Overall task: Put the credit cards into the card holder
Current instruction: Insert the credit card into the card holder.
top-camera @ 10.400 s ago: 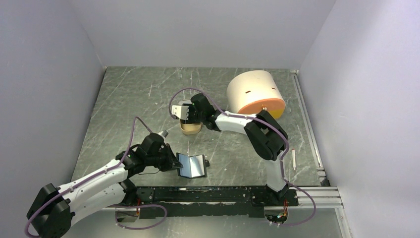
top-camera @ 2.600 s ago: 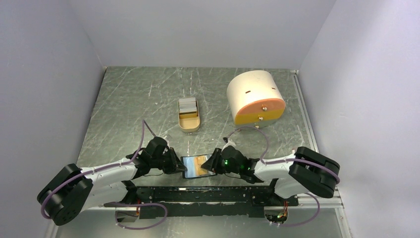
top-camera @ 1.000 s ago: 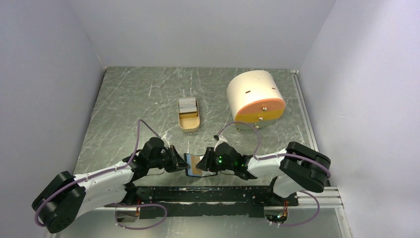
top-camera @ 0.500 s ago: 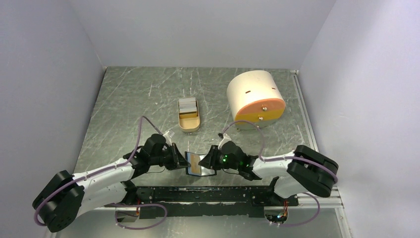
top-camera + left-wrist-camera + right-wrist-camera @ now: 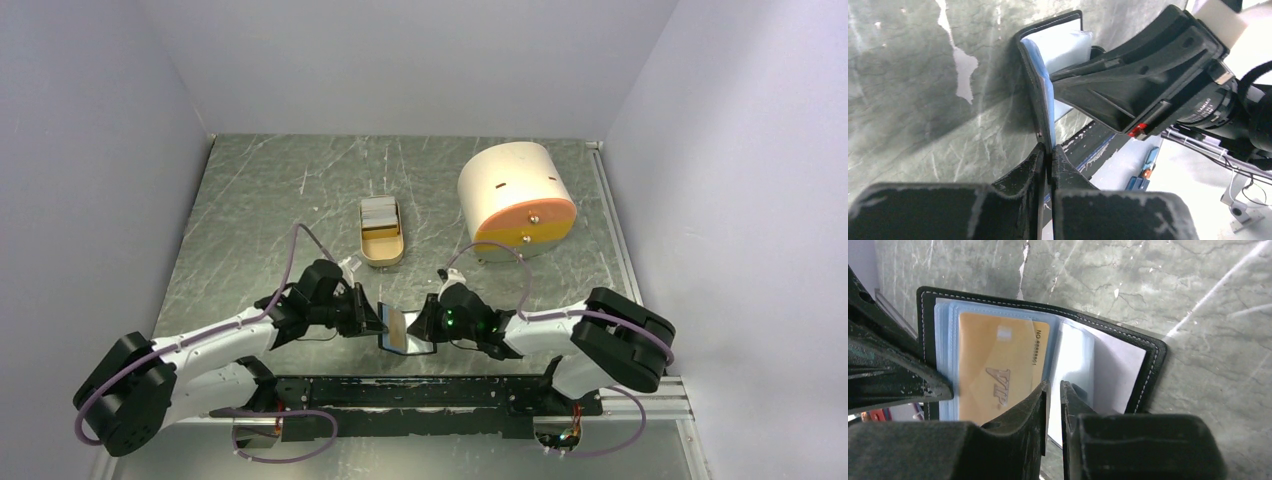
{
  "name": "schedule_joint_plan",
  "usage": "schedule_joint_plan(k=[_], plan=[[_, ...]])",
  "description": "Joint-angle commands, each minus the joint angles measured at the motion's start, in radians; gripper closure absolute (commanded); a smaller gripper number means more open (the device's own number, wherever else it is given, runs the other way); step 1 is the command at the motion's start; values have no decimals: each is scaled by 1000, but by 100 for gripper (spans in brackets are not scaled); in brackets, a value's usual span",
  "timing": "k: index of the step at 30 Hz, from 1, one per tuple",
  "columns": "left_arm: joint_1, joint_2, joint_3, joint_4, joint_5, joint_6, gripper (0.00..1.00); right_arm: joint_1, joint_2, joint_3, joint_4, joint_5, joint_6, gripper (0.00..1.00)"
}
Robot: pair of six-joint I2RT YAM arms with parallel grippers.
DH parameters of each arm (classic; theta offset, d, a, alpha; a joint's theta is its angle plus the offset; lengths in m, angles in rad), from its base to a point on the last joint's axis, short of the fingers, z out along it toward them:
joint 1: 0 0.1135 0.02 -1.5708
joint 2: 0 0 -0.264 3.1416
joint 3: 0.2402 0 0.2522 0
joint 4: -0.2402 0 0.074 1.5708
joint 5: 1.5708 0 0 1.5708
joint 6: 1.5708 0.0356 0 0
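Left end effector pinched, right narrowed.

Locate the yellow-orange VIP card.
Right wrist view: the yellow-orange plastic VIP card sits in a clear pocket on the left of the open black bifold card holder; from above, that holder is by the middle of the marble-patterned table's near edge.

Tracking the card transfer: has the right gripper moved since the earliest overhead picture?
Yes. The right gripper has left the tan tray and come nearward, toward the arms' bases, to the card holder.
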Motion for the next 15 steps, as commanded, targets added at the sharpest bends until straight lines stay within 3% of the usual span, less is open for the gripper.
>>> schedule_joint_plan(k=[1, 8, 15], plan=[[-5, 30, -6, 121, 110, -12, 91, 2, 61, 19, 26, -14, -22, 83], [-6, 55, -60, 273, 145, -47, 91, 8, 91, 2, 53, -17, -14, 83], [-6, 77, -36, 147, 61, -25, 91, 8, 72, -8, 42, -5, -18, 83]])
